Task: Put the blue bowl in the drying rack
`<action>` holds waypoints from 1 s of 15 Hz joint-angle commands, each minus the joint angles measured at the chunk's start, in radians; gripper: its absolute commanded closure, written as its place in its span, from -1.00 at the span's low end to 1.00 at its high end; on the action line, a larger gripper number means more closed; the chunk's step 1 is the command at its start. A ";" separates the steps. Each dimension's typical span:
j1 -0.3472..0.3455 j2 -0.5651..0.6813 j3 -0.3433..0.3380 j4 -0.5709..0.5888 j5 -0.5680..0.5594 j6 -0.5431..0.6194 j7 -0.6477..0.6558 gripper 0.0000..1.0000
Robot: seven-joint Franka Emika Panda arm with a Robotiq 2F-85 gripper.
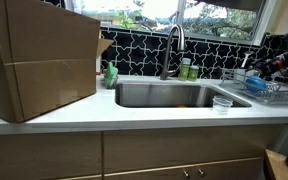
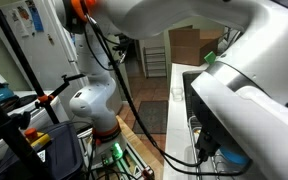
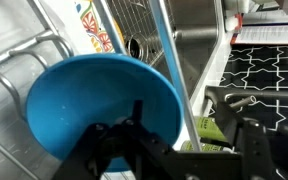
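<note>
In the wrist view the blue bowl (image 3: pixel 84 105) fills the left half, tilted with its hollow facing the camera. It rests among the silvery wires of the drying rack (image 3: pixel 19 60). My gripper (image 3: pixel 189 128) is open. One finger lies across the bowl's inside and the other stands well outside its rim, with a wide gap between them. In an exterior view the gripper (image 1: pixel 271 68) hangs over the rack (image 1: pixel 274 95) at the counter's right end, where the bowl can be seen. In an exterior view a blue patch (image 2: pixel 229 158) shows under the arm.
A steel sink (image 1: pixel 169 95) with a faucet (image 1: pixel 172 50) lies in the middle of the counter. A clear glass cup (image 1: pixel 222 103) stands by the sink's corner. A big cardboard box (image 1: pixel 39 60) stands at the left, with a green bottle (image 1: pixel 111 75) behind the sink.
</note>
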 commanded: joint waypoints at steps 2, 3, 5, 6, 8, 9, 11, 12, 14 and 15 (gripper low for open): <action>-0.025 -0.027 0.017 -0.008 -0.020 0.009 0.013 -1.00; -0.026 -0.035 0.016 -0.007 -0.024 0.008 0.014 -1.00; -0.023 -0.065 0.012 -0.007 -0.047 0.011 0.023 -1.00; -0.021 -0.082 0.010 -0.006 -0.063 0.015 0.028 -0.99; -0.011 -0.125 0.009 0.002 -0.124 0.019 0.052 -0.98; -0.001 -0.155 0.008 0.001 -0.165 0.051 0.076 -1.00; 0.019 -0.211 0.011 0.010 -0.288 0.116 0.129 -1.00; 0.024 -0.237 0.017 0.014 -0.338 0.150 0.157 -1.00; 0.036 -0.277 0.035 0.035 -0.445 0.206 0.203 -1.00; 0.043 -0.295 0.046 0.046 -0.500 0.231 0.219 -1.00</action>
